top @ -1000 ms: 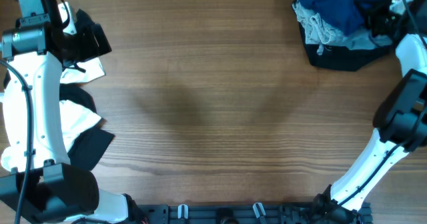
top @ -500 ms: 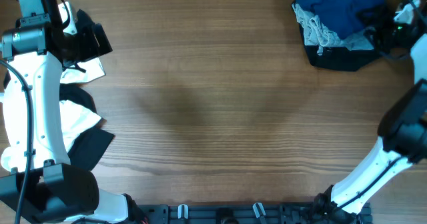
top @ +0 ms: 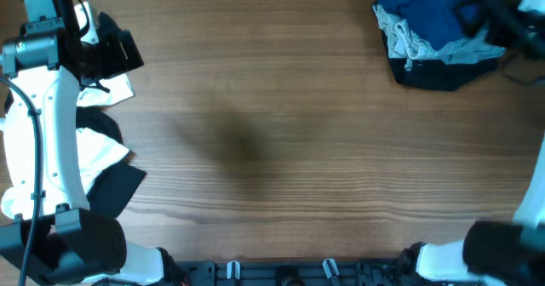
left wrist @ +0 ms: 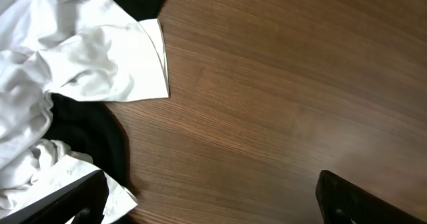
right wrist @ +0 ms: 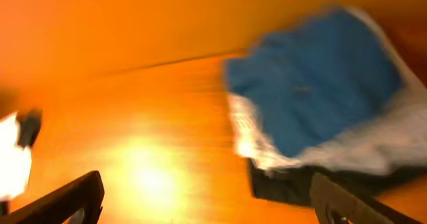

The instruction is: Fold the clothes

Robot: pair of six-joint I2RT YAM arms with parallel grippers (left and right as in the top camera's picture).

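One blue shirt (top: 430, 9) at far-right edge, open tabletop (top: 272, 133) alongside.

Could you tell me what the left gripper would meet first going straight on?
The open left gripper would likely meet bare wooden table first, beside the white cloth; depth unclear.

Overhead looks straight down on brown wood-grain table (top: 272, 82); left wrist close over crumpled white-and-black cloth heap (left wrist: 80, 71), right wrist, blurred, faces teal-blue cloth shirt (right wrist: 313, 84); overhead shares both.
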